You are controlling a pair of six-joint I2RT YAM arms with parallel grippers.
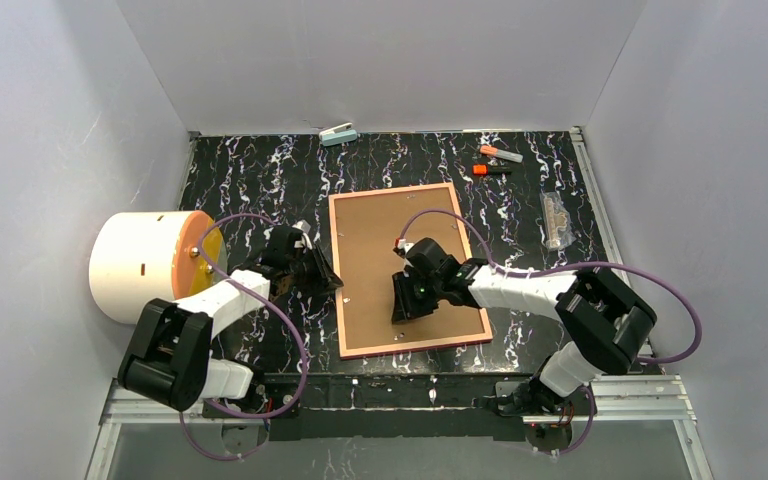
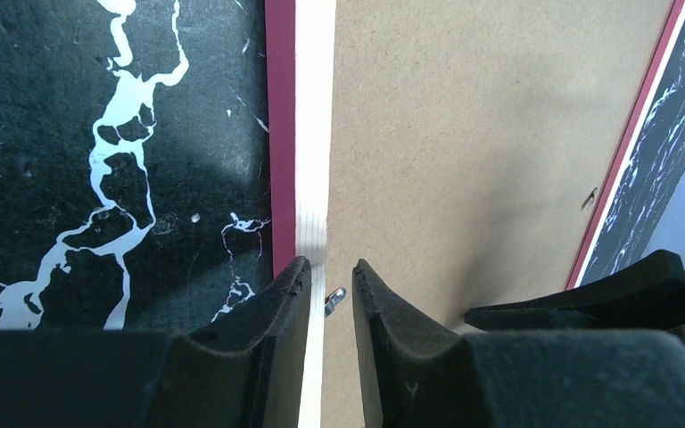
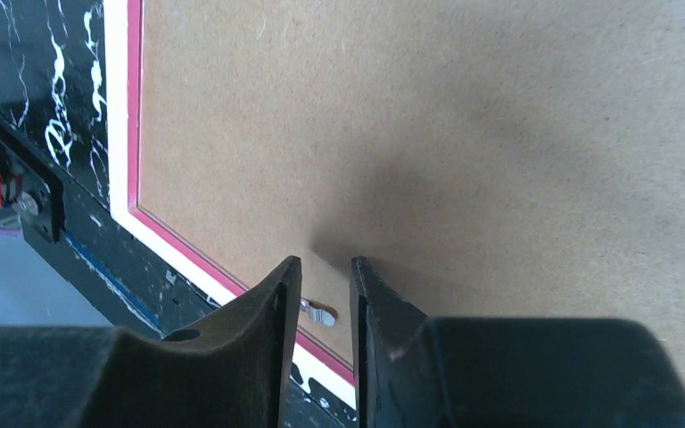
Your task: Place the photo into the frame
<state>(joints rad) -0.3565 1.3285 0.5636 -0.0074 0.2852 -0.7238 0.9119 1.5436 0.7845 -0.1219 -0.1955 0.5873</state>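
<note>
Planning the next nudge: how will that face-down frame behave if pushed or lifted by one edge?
The frame lies flat and thin on the smooth table, so it would probably slide rather than tip. Its straight rim suggests stiffness. Lifted by one edge, the backing board might shift unless the metal tabs hold it.

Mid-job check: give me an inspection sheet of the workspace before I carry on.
Surface: black marbled table.
Job's things: frame lies back up, brown backing board in it; photo not seen.
Clutter: teal stapler-like item, two markers, clear packet; white drum at left.
Grippers: left gripper fingers slightly apart over a metal tab at the frame's left rail; right gripper likewise, near rail.
Cables: purple cables loop off each arm.
Surroundings: pale grey walls.
</note>
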